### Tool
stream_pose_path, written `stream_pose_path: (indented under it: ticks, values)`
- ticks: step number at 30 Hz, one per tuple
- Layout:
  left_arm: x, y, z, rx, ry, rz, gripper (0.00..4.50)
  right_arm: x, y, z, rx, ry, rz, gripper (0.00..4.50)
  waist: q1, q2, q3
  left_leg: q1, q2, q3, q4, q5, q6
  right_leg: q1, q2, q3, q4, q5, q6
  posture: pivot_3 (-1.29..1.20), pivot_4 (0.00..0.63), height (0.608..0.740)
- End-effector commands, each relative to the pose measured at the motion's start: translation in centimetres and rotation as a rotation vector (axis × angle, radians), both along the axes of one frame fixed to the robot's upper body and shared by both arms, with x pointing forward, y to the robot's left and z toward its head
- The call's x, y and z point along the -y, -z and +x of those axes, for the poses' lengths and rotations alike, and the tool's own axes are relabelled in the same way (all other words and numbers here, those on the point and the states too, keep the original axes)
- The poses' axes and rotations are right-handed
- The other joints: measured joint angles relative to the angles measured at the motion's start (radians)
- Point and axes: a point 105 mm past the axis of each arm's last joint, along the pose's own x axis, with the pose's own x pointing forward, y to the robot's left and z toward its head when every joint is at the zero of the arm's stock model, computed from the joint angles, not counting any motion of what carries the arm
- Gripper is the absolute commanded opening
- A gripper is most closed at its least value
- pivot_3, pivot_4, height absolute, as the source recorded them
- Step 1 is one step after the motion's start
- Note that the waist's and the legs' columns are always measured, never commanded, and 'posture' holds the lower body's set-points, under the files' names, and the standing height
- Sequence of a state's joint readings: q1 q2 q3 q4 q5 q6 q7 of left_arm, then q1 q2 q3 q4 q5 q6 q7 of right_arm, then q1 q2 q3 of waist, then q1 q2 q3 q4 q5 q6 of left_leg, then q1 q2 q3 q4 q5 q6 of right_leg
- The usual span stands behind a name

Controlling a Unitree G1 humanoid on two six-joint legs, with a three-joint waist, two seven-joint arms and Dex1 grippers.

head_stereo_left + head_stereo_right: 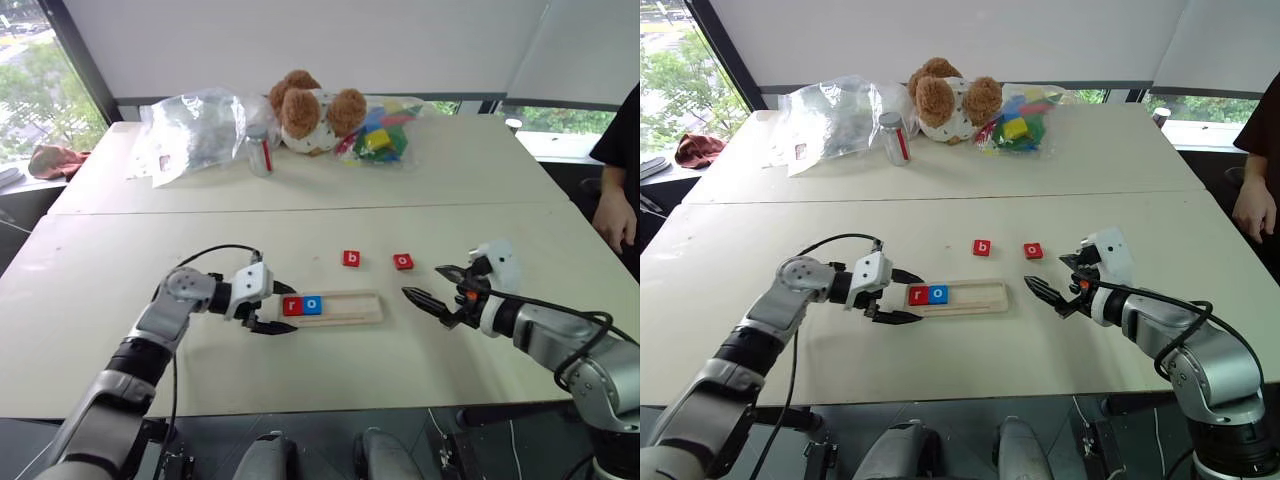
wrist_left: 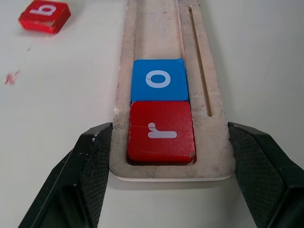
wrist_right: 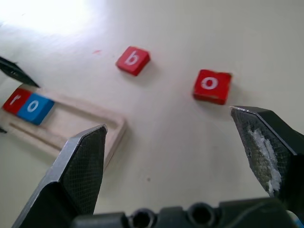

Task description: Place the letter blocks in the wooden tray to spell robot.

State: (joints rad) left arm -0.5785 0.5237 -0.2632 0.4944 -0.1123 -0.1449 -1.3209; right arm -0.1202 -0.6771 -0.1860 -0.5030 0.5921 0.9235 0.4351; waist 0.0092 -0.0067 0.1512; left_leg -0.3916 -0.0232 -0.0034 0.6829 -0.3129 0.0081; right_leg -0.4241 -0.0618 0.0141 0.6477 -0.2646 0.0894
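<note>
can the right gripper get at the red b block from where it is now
Probably yes: the right gripper is open, and bare table lies between it and the red b block; the red o block sits nearer, just beside that path.

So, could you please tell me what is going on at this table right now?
The robot is spelling a word with letter tiles in the wooden tray. A red r and a blue o already sit side by side at the tray's left end. The left claw is closed on that end of the tray, one finger along each long side. The right claw hovers open just right of the tray, near a red b and a red o lying loose on the table.
</note>
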Motion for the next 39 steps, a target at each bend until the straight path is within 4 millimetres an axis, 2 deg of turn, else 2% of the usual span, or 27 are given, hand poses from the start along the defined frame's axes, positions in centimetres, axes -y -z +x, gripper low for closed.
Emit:
stream_pose_path:
  ticks: [1, 2, 4, 5, 8, 11, 15, 19, 23, 26, 31, 39]
  values:
    - [0.0, 1.2, 0.3, -0.009, 0.012, 0.035, 3.09, -0.5, -0.9, -0.2, 0.056, 0.006, 0.006, 4.5, 0.001, 0.0, 0.0, 0.001, 0.0, 0.0, 0.001, 0.0, 0.0, 0.001, 0.0, 0.0, 0.001, 0.0, 0.0, 0.0, 0.15, 0.74]
    - [0.0, 1.3, 0.4, -0.009, 0.012, 0.033, 3.09, -0.7, -0.9, -0.3, 0.055, 0.007, 0.008, 4.5, 0.002, 0.0, 0.0, 0.002, 0.0, 0.0, 0.001, 0.0, 0.0, 0.003, 0.0, 0.0, 0.001, 0.0, 0.001, 0.0, 0.15, 0.74]
    - [0.0, 1.3, 0.6, -0.012, 0.01, 0.028, 4.17, -1.2, -0.9, -0.2, 0.059, 0.005, 0.013, 4.5, 0.004, 0.0, 0.0, 0.003, 0.0, 0.0, 0.002, 0.0, 0.0, 0.005, 0.0, 0.0, 0.001, 0.001, 0.002, 0.0, 0.15, 0.74]
    - [0.0, 1.3, 0.6, -0.015, 0.014, 0.024, 4.45, -1.4, -0.9, -0.2, 0.068, 0.004, 0.006, 4.5, 0.003, 0.0, 0.0, 0.003, 0.0, -0.001, 0.002, 0.0, 0.0, 0.005, 0.0, 0.0, 0.001, 0.001, 0.002, 0.0, 0.15, 0.74]
    - [-0.2, 1.3, 0.3, -0.012, 0.015, 0.013, 4.45, -2.1, -1.1, 0.3, 0.09, 0.008, -0.006, 4.5, 0.0, 0.0, 0.0, 0.003, 0.0, -0.001, 0.002, 0.0, 0.001, 0.005, 0.0, 0.0, 0.001, 0.001, 0.002, 0.0, 0.15, 0.74]
    - [-1.2, 0.4, 0.1, 0.015, -0.018, -0.005, 4.45, -4.0, -1.5, 1.6, 0.113, 0.013, -0.002, 4.5, -0.004, 0.0, 0.0, 0.003, 0.0, -0.001, 0.002, 0.0, 0.0, 0.005, 0.0, 0.0, 0.001, 0.001, 0.002, 0.0, 0.15, 0.74]
    - [-3.7, -2.2, 0.2, 0.049, -0.094, -0.021, 4.45, -6.5, -1.8, 4.0, 0.074, 0.099, 0.073, 4.5, -0.029, 0.0, -0.001, 0.002, 0.002, -0.001, 0.001, 0.001, 0.0, 0.001, 0.0, 0.001, 0.003, 0.001, 0.002, 0.0, 0.15, 0.74]
    - [-6.9, -5.4, -1.1, 0.057, -0.182, 0.001, 4.45, -9.6, -0.6, 5.2, -0.056, 0.126, 0.163, 4.5, -0.03, 0.0, 0.0, 0.0, 0.003, -0.002, -0.002, 0.001, -0.002, -0.004, 0.001, 0.001, 0.005, 0.001, 0.002, 0.0, 0.15, 0.74]
    - [-9.2, -8.2, -2.0, 0.094, -0.295, -0.007, 4.45, -10.6, 1.0, 6.0, -0.134, 0.135, 0.132, 4.5, -0.02, 0.001, 0.0, -0.002, 0.002, -0.003, -0.002, 0.001, -0.002, -0.005, -0.002, 0.001, 0.003, 0.001, 0.002, 0.0, 0.15, 0.74]
    - [-9.4, -9.1, -2.5, 0.114, -0.344, -0.028, 4.45, -11.3, 1.5, 6.4, -0.15, 0.117, 0.104, 4.5, -0.02, 0.001, 0.0, -0.002, -0.001, -0.002, -0.001, 0.001, -0.001, -0.002, -0.004, 0.002, 0.001, 0.001, 0.002, 0.0, 0.15, 0.74]
    - [-8.8, -8.5, -3.4, 0.107, -0.388, -0.052, 4.45, -12.2, 2.6, 7.1, -0.178, 0.116, 0.054, 4.5, -0.03, 0.001, 0.0, -0.001, 0.0, -0.002, -0.002, 0.001, -0.001, -0.003, -0.003, 0.002, 0.001, 0.001, 0.002, 0.0, 0.15, 0.74]
    - [-8.4, -8.1, -3.6, 0.119, -0.434, -0.074, 4.45, -13.5, 3.9, 8.7, -0.183, 0.164, 0.027, 4.5, -0.037, 0.0, 0.0, 0.0, 0.001, -0.002, -0.002, 0.002, -0.003, -0.003, -0.002, 0.002, 0.003, 0.002, 0.002, 0.0, 0.15, 0.74]
